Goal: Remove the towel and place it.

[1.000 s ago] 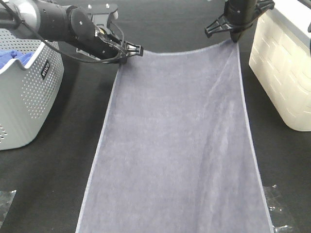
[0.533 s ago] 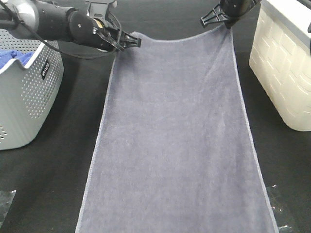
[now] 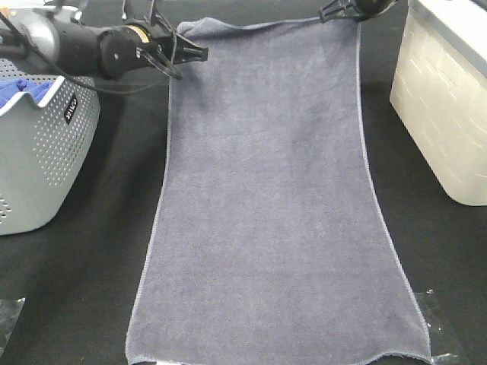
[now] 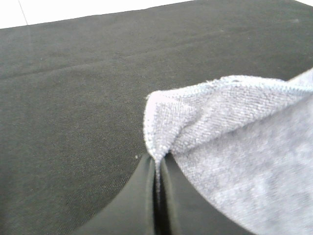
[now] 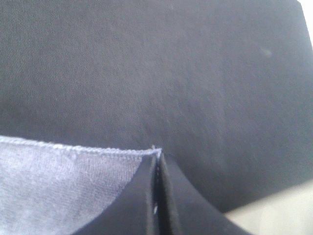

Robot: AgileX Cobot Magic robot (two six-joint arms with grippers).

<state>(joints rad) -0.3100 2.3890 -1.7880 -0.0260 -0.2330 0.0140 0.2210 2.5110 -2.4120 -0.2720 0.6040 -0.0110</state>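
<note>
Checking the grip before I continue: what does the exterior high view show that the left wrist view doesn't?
Only the exterior high view shows the towel spread out at full length, the right gripper at its far right corner, the grey basket and the cream bin. Only the left wrist view shows the fingers pressed shut with the hemmed corner bunched between them. Both show the left gripper holding the towel's far left corner above the black table.

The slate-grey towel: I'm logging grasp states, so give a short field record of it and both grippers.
Large slate-grey microfibre towel: spread lengthwise over black tabletop
Left gripper: fingers shut on a far towel corner
Right gripper: fingers shut on the other far corner
Left side: grey perforated plastic basket
Right side: cream plastic bin
</note>
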